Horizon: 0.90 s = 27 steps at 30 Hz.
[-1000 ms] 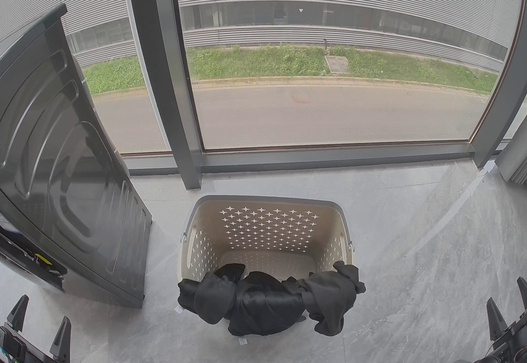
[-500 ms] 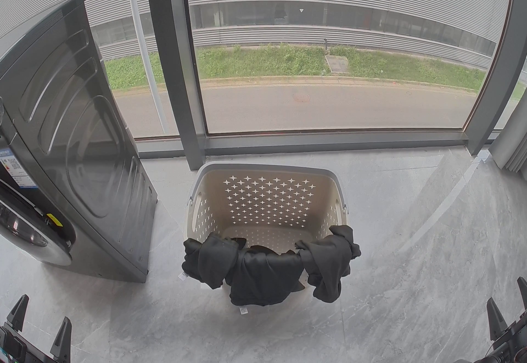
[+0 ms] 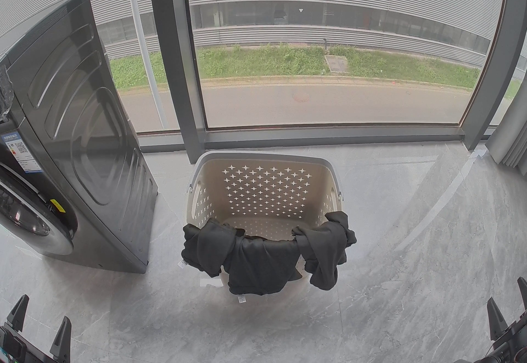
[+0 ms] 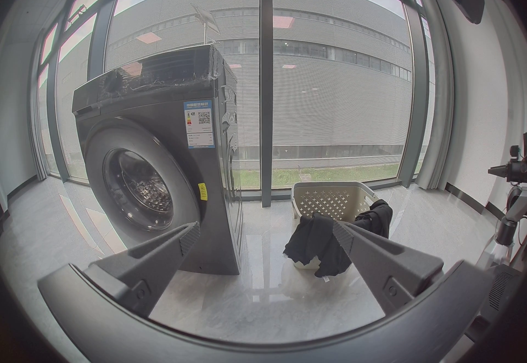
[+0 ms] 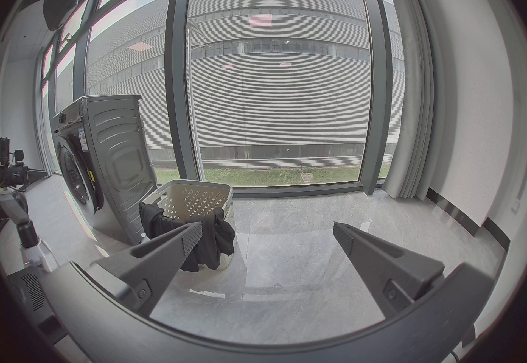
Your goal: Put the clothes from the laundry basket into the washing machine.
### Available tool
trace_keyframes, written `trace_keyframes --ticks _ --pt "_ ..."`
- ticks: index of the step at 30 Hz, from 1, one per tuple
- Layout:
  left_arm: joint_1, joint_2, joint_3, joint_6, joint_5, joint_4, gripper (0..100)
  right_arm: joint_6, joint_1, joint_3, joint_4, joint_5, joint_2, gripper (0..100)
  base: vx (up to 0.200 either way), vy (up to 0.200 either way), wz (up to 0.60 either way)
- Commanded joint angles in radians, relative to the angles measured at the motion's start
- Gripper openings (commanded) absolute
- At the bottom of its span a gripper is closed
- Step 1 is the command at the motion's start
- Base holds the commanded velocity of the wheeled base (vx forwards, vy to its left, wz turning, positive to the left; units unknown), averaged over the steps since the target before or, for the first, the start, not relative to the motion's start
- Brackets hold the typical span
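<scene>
- Your left claw (image 4: 266, 228) stands wide, its fingers spread well apart and gripping nothing, well above the grey floor (image 3: 417, 271)
- Your right claw (image 5: 267, 228) is just as wide and just as empty, well above the floor on the other side
- The laundry basket (image 3: 266, 191) sits on the floor ahead of both claws and roughly between them: ahead and to the right of your left claw, ahead and to the left of your right claw, well apart from each
- The clothes (image 3: 263, 268) are a dark bundle draped over the basket's rim on the side nearest your claws, with part drooping down the outer wall toward the floor
- The washing machine (image 3: 82, 128) stands ahead of your left claw, beside the basket on its left and not touching it
- Its round front port (image 4: 137, 188) faces your left claw's side; you cannot tell whether the door is open
- The big window (image 3: 329, 79) rises beyond the basket, on the side away from both claws
</scene>
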Motion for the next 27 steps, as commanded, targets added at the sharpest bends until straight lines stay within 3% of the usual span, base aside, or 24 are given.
trace_keyframes --ticks 1,27 --pt "-0.002 -0.018 0.016 -0.001 0.000 0.000 100 0.000 0.000 0.018 0.000 0.001 -0.016 100 0.000 0.200 0.00" --pt "0.000 -0.018 0.016 -0.001 0.000 0.001 100 0.000 0.000 0.018 0.000 0.001 -0.016 100 0.000 0.200 0.00"
